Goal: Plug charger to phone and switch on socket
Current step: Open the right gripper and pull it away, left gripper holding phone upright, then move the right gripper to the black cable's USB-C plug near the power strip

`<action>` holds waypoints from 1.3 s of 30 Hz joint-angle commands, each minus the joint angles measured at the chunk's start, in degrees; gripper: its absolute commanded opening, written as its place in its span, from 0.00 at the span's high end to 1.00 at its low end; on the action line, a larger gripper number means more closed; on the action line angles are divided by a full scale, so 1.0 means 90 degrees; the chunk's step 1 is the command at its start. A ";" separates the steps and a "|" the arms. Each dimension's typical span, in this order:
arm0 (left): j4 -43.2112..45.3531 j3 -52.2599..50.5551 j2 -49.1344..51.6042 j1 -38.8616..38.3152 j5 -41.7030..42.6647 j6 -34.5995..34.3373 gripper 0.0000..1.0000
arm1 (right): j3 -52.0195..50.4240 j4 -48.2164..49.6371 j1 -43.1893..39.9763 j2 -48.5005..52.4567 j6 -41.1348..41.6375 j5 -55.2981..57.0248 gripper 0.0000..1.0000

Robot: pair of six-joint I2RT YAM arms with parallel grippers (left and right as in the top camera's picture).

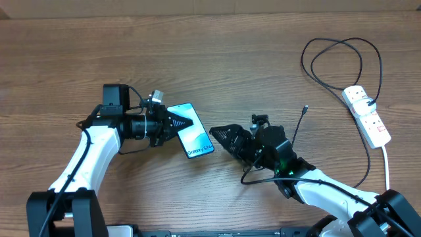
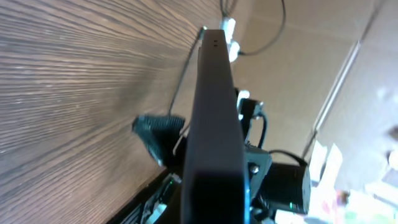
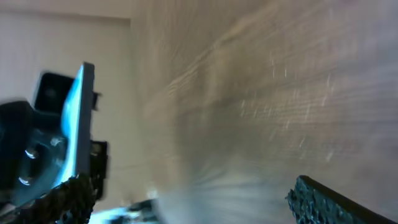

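My left claw [image 1: 176, 122] is pinched on the phone [image 1: 192, 131]. It grips the end away from the "Galaxy S24" lettering, so the lettered bottom edge points toward my right arm, and the left wrist view shows the phone edge-on, running straight out from the camera. Just beyond that free end is my right claw [image 1: 220, 133], aimed at the phone but apart from it. Its fingers [image 3: 328, 199] are spread wide at the two lower corners of the right wrist view, with nothing between them. The charger [image 1: 297, 126] is not in either claw. Its connector tip lies on the table [image 1: 250, 59] behind the right wrist, on the side away from the phone, and its thin black line then disappears under that arm. Further out, the cable runs in loose loops to the socket [image 1: 367, 115] at the far right edge, where it seems to be seated in an outlet. I judge that the phone is held up ready, but the plugging step has not begun. The tip has yet to be picked up and brought to the phone's port, and the socket switch comes after that. From here I cannot tell which way the switches are set.
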 commanded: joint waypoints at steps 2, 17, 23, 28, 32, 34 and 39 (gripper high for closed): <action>0.0002 0.0053 0.0002 0.0012 0.0712 0.0670 0.96 | 0.0080 0.0034 -0.0063 -0.0063 -0.2018 0.0318 0.00; -0.0017 0.0053 0.0002 0.0010 0.0503 0.0782 0.96 | 0.0648 -0.2380 -0.1904 -0.1071 -0.3257 0.0568 0.00; -0.0085 0.0053 0.0002 0.0010 0.0374 0.0782 0.96 | 0.2001 -0.5304 -0.2472 -0.1321 -0.3670 0.2271 0.00; -0.0090 0.0053 0.0002 0.0010 0.0340 0.0782 0.96 | 0.2696 -0.6329 -0.2914 -0.1234 -0.4172 0.2790 0.00; -0.0104 0.0053 0.0002 0.0010 0.0342 0.0780 0.96 | 0.2698 -0.6339 -0.3271 -0.1098 -0.4483 0.2795 0.00; -0.0117 0.0053 0.0002 0.0010 0.0342 0.0782 0.96 | 0.2698 -0.6309 -0.3451 -0.0899 -0.4631 0.2892 0.00; -0.0114 0.0053 0.0002 0.0010 0.0340 0.0782 0.96 | 0.2698 -0.5877 -0.3665 0.0005 -0.4641 0.3079 0.11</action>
